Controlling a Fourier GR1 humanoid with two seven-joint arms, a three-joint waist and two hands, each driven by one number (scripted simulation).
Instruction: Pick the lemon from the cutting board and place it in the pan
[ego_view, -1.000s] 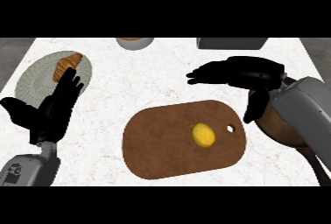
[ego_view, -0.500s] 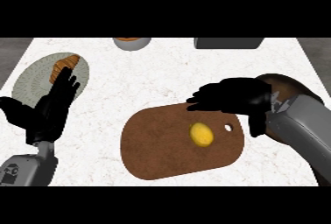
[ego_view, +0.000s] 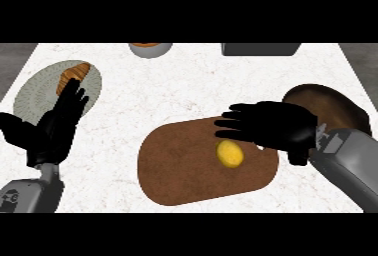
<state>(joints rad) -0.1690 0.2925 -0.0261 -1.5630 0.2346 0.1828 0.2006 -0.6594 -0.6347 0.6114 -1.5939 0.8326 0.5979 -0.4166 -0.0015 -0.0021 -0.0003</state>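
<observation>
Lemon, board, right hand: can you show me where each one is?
Lemon (ego_view: 230, 154), head view, middle of its yellow skin.
Board (ego_view: 177, 167), head view, bare brown part at its left.
Right hand (ego_view: 284, 127), head view, back of the hand.

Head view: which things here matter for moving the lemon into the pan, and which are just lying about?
For the job: lemon, cutting board, pan, right hand.
Lying about: plate with bread, bowl, grey box, resting left hand.
</observation>
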